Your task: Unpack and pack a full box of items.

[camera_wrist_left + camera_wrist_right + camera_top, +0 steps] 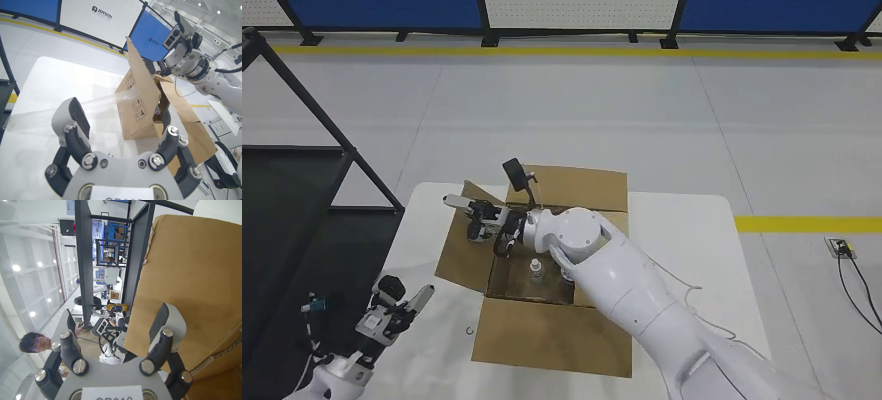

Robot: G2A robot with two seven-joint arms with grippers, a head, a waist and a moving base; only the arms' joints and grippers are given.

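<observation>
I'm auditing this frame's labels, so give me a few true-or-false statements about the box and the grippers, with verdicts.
1. The box has its flaps shut. False: they are folded open.
2. The left gripper is open. True.
3. The right gripper is open, next to a flap. True.
4. The left gripper holds a bottle. False: it holds nothing.

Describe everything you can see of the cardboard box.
The cardboard box is brown corrugated board, standing upright on the white table with its top flaps folded open. Handling symbols are printed on one side, and a strip of clear tape trails from it. Small bottles stand inside. The right end effector, open, sits at one raised flap.
</observation>
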